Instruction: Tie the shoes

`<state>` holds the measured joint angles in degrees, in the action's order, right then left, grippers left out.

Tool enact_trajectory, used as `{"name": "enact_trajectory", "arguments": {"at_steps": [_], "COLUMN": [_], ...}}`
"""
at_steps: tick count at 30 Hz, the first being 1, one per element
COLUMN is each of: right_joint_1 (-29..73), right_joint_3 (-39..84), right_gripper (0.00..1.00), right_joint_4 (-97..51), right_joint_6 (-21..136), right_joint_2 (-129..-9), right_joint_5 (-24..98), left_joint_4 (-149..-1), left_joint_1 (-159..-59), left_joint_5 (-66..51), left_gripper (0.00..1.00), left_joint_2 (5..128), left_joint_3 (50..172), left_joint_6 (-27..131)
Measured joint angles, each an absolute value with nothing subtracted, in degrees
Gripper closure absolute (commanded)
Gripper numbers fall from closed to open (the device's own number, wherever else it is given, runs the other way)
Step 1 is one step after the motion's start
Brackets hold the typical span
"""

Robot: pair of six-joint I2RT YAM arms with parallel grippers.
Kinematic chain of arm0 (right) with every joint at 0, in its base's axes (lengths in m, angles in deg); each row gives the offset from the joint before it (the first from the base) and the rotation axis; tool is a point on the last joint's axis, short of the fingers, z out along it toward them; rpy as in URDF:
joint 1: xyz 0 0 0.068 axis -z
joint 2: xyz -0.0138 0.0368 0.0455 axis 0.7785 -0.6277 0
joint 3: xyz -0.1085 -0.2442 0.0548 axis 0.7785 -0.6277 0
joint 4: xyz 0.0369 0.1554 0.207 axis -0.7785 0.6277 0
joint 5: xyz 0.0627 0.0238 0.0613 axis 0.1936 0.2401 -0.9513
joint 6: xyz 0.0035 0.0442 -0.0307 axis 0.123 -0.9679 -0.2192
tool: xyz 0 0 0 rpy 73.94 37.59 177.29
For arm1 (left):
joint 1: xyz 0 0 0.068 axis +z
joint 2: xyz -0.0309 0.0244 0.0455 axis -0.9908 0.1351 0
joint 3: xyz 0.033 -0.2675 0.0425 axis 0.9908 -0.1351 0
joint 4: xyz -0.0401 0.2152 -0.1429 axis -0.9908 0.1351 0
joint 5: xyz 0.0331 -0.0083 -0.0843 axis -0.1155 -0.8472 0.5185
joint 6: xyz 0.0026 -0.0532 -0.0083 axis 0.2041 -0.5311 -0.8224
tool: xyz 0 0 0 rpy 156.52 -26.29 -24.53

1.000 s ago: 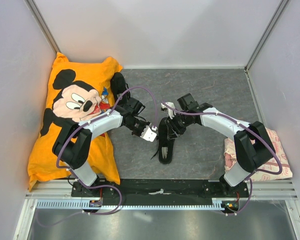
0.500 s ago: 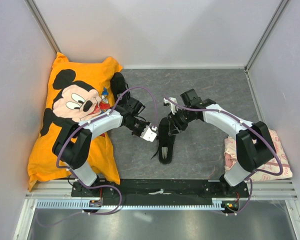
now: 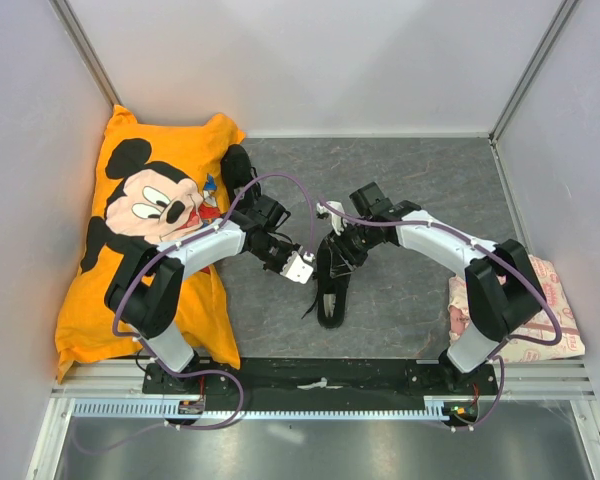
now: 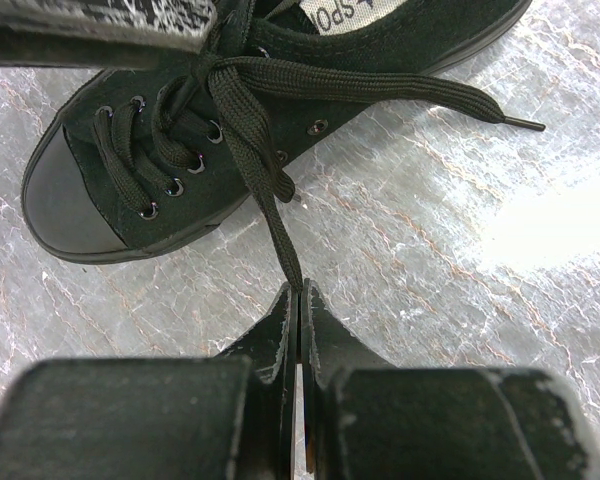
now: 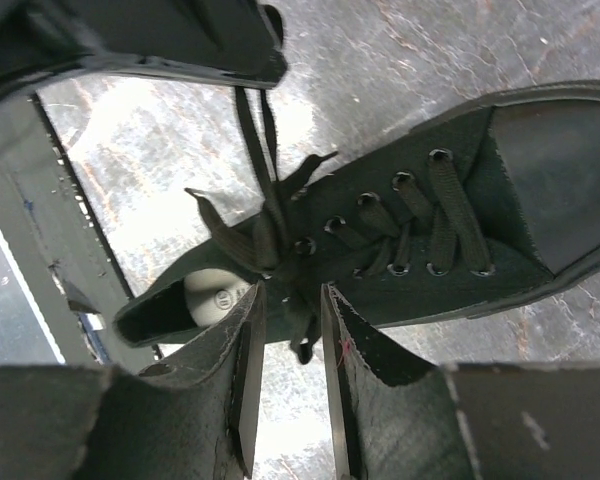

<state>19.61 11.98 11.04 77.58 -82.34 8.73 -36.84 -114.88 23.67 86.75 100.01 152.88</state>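
Observation:
One black shoe (image 3: pixel 330 292) lies on the grey mat between my two arms, toe away from the bases. In the left wrist view this shoe (image 4: pixel 130 190) has crossed laces, and my left gripper (image 4: pixel 300 292) is shut on the end of one lace (image 4: pixel 270 190). The other lace end (image 4: pixel 420 95) lies loose to the right. My right gripper (image 5: pixel 290 300) hovers at the shoe's (image 5: pixel 450 230) side with its jaws apart. A short bit of lace (image 5: pixel 302 345) hangs between them, and neither jaw touches it. A second black shoe (image 3: pixel 238 165) rests by the pillow.
The orange Mickey Mouse pillow (image 3: pixel 145 215) fills the left side, under my left arm. A pink patterned cloth bundle (image 3: pixel 545 305) lies at the right edge. White walls close in the back and sides, and a metal rail (image 3: pixel 320 405) runs along the near edge.
My right gripper swung slightly away to the upper right, then came back close to the shoe's laces. The left gripper has kept still, holding its lace.

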Motion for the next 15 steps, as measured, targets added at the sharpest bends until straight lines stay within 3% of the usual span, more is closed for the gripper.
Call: {"name": "enact_trajectory", "arguments": {"at_steps": [6, 9, 12, 15], "right_joint_1": [19.64, 19.64, 19.61, 19.61], "right_joint_3": [11.69, 11.54, 11.32, 11.06], "right_gripper": [0.71, 0.81, 0.98, 1.00], "right_joint_4": [10.67, 10.62, 10.47, 10.45], "right_joint_6": [77.49, 77.56, 77.71, 77.87], "right_joint_2": [-83.67, -83.69, -83.69, -83.67], "right_joint_5": [10.15, 10.30, 10.32, 10.54], "left_joint_4": [-36.84, -36.84, -36.81, -36.81], "left_joint_1": [-114.88, -114.88, -114.88, -114.88], "left_joint_5": [23.67, 23.67, 23.67, 23.67], "left_gripper": [0.99, 0.98, 0.98, 0.98], "left_joint_2": [86.75, 86.75, 86.75, 86.75], "left_joint_3": [100.01, 100.01, 100.01, 100.01], "left_joint_6": [152.88, 152.88, 152.88, 152.88]}}
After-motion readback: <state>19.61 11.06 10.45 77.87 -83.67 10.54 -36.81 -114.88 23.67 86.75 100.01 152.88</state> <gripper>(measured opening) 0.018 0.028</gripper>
